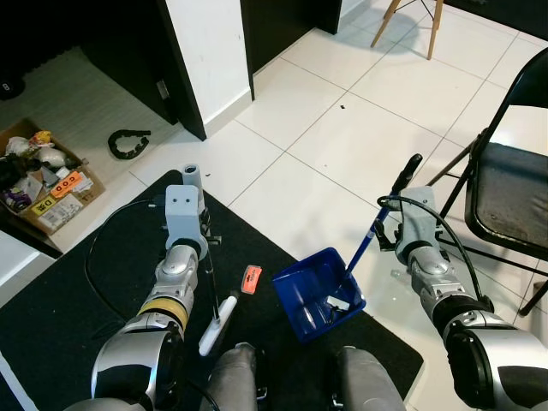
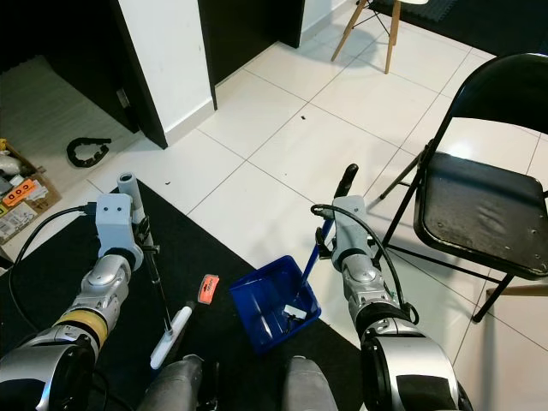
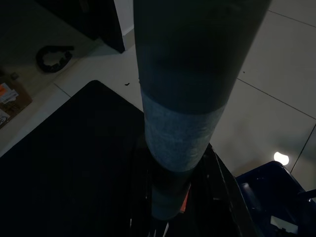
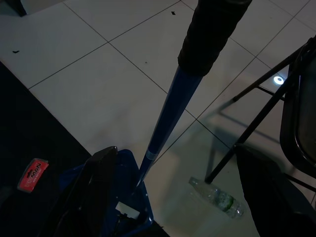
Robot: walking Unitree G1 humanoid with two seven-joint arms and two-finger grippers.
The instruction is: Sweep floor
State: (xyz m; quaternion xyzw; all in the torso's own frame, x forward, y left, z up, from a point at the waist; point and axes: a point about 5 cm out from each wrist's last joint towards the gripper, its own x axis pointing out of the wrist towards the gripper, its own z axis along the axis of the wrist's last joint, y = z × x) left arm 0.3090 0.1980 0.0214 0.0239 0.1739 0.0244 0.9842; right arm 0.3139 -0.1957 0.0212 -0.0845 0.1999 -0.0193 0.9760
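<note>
The left gripper (image 1: 204, 229) is clenched on the broom handle (image 1: 192, 175), whose white head (image 1: 217, 324) rests on the black mat (image 1: 60, 317) at six o'clock. The right gripper (image 1: 387, 224) is open around the dustpan handle (image 1: 368, 233); the blue dustpan (image 1: 318, 294), holding a few scraps, sits at the mat's edge, at five o'clock. An orange wrapper (image 1: 250, 278) lies between broom and pan. Best to keep the pan's lip flat and draw the broom head behind the wrapper, then sweep toward three o'clock.
</note>
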